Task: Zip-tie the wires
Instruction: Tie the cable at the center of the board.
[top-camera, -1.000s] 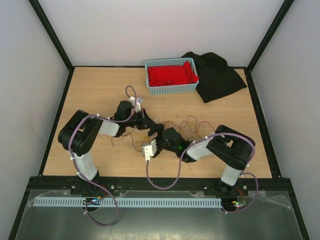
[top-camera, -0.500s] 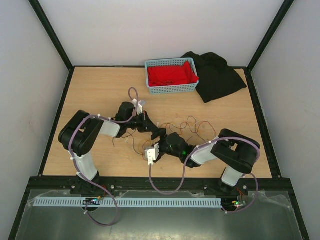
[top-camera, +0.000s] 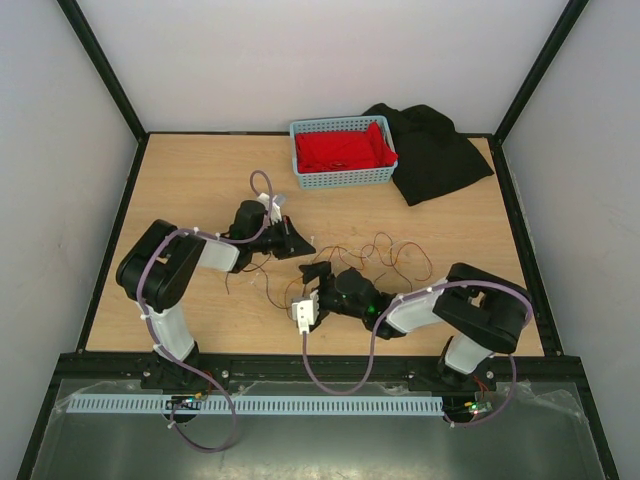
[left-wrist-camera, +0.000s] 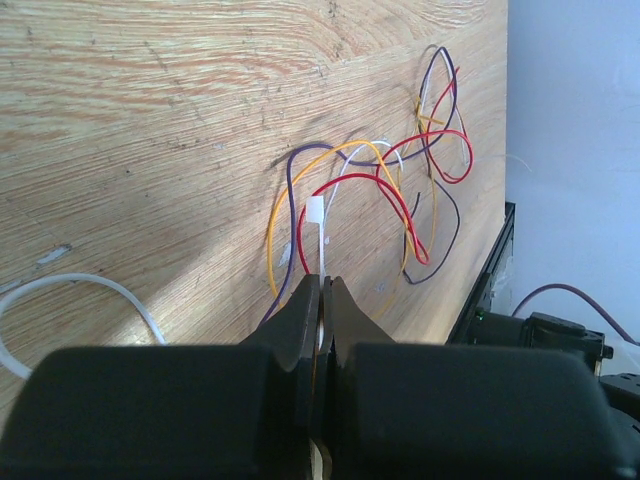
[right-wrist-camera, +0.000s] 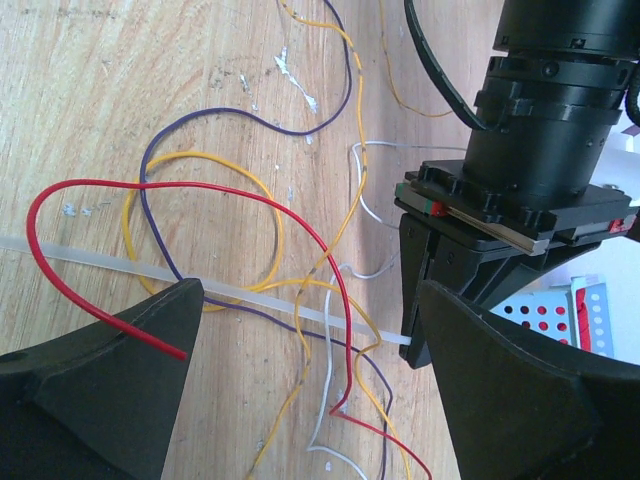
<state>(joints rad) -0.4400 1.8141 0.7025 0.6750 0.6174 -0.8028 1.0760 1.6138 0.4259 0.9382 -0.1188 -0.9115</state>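
The wires (right-wrist-camera: 300, 215) are thin curly strands, red, yellow, purple and white, spread loose on the wooden table (top-camera: 190, 180). In the top view the wires (top-camera: 385, 250) lie between the two arms. The zip tie (right-wrist-camera: 150, 270), a whitish strip, lies flat under several strands. One end of it sits in my left gripper (right-wrist-camera: 425, 335), which is shut on it. From the left wrist, the zip tie (left-wrist-camera: 316, 215) sticks out past my left gripper (left-wrist-camera: 322, 285) toward the wires (left-wrist-camera: 400, 180). My right gripper (right-wrist-camera: 312, 295) hangs open above the strip and the crossing strands, holding nothing.
A blue basket (top-camera: 300, 165) with a red cloth (top-camera: 343, 150) stands at the back of the table. A black cloth (top-camera: 435, 150) lies to its right. Black frame rails (top-camera: 320, 365) border the table's near edge.
My left gripper has stayed in place with the zip tie. The right gripper has shifted a little toward the table's near edge, over the wires, and its arm has swung right.
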